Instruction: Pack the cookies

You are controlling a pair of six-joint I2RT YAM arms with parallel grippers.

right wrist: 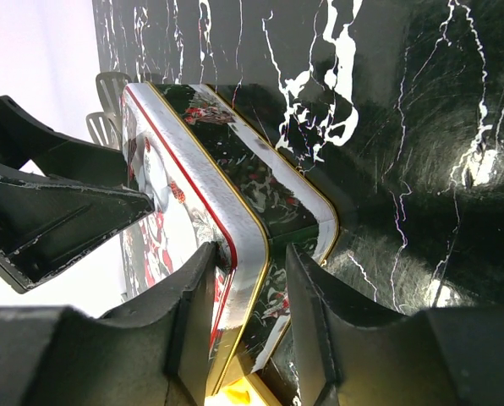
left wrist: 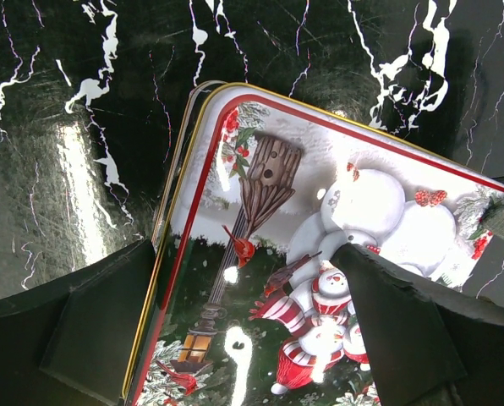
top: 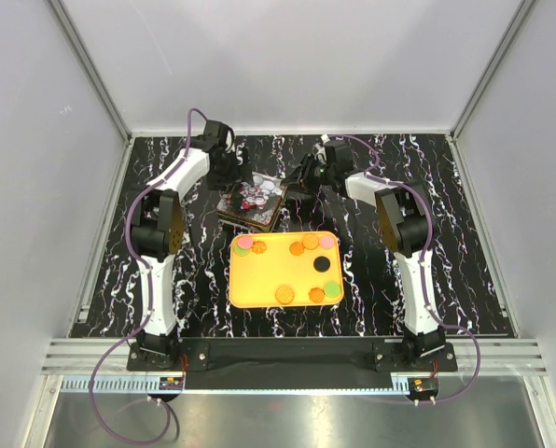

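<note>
Several cookies (top: 296, 248), orange, pink, green and one black (top: 322, 264), lie on a yellow tray (top: 269, 273) in the middle of the table. Behind it sits a tin (top: 252, 205) with a snowman lid (left wrist: 320, 211); the lid rests slightly askew on its base. My left gripper (top: 239, 185) (left wrist: 243, 254) hangs open over the lid, its fingers (left wrist: 100, 321) straddling the lid's left part. My right gripper (top: 293, 189) (right wrist: 252, 254) clamps the tin's corner (right wrist: 252, 211), one finger on the lid top, the other by the base wall.
The table is black marble with white veins (top: 427, 205), enclosed by grey walls. The left arm's gripper shows at the left of the right wrist view (right wrist: 49, 211). A corner of the yellow tray (right wrist: 239, 395) shows under the right fingers.
</note>
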